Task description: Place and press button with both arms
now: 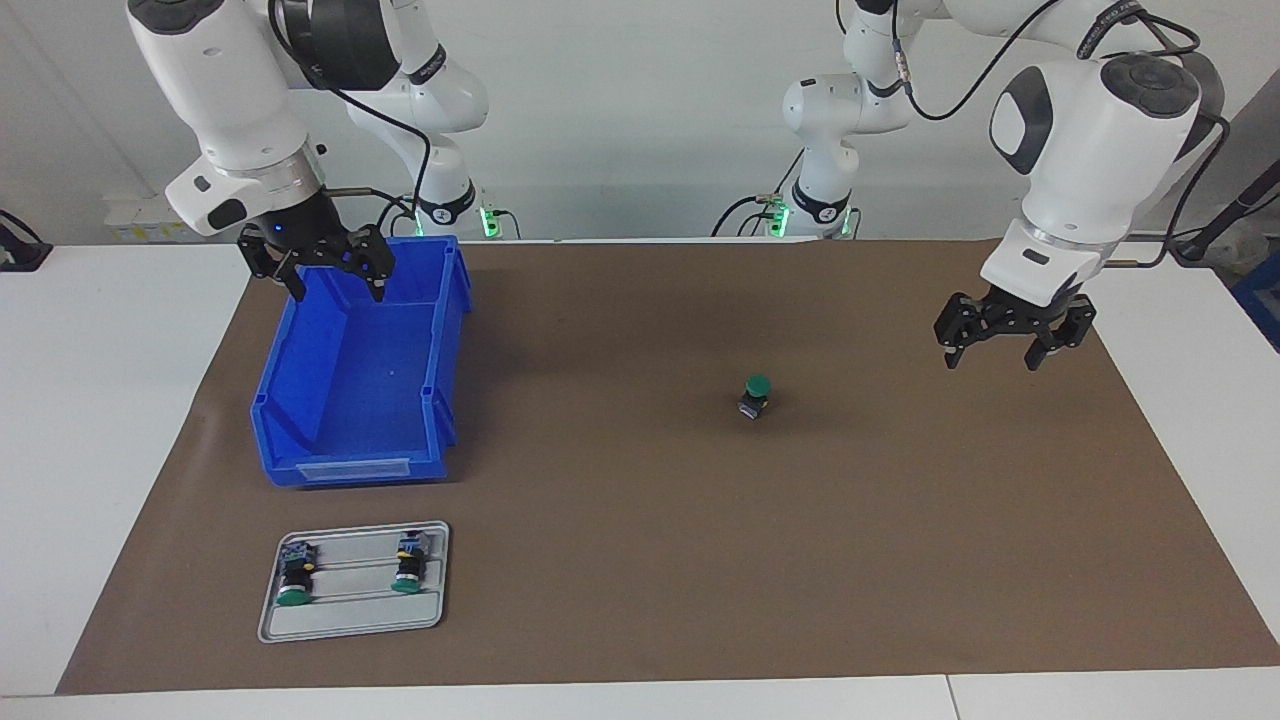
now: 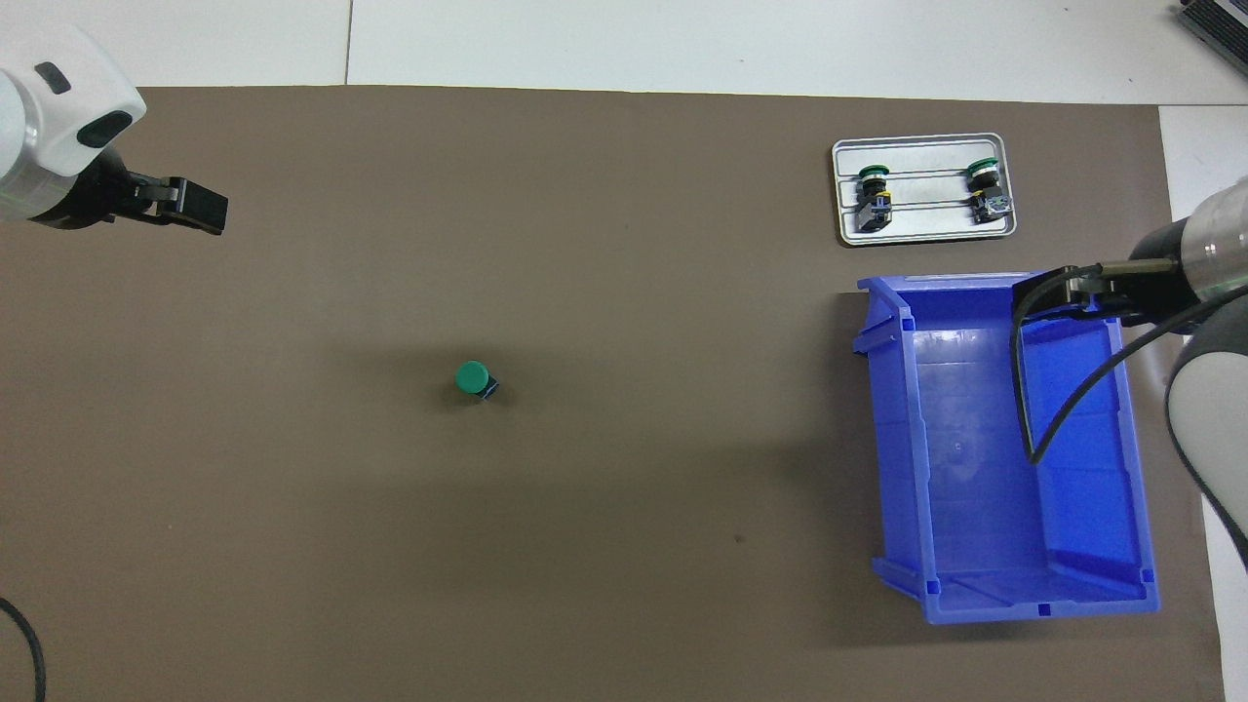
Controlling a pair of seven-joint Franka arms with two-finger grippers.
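a single button (image 1: 756, 396) stands alone on the brown mat (image 1: 640, 560) near the middle of the table (image 1: 110, 430), green cap up and its grey-blue block down on the mat, leaning a little. nothing touches it.

the left gripper (image 1: 1010, 352) hangs in the air over bare mat at the left arm's end of the table, well apart from the button. its jaws stand wide and hold nothing. in the overhead view the same gripper (image 2: 190, 205) shows side-on, over the mat and clear of every object.

the right gripper (image 1: 335, 285) hangs over the blue bin (image 1: 355, 465), above the end of the bin that lies farther from the robots. its fingers are spread wide and empty, the tips about level with the bin's rim in the facing view; whether they touch the rim cannot be told. from overhead the right gripper (image 2: 1058, 297) covers part of the bin (image 2: 1004, 595), and a black cable (image 2: 1024, 390) loops down across the bin's floor as seen from that angle.

the bin sits on the mat toward the right arm's end of the table, open top up, with nothing inside. just farther from the robots than the bin lies a grey tray (image 1: 350, 625), and on it two more buttons (image 1: 296, 572) (image 1: 408, 562) lie on their sides, side by side and apart, green caps pointing away from the robots.
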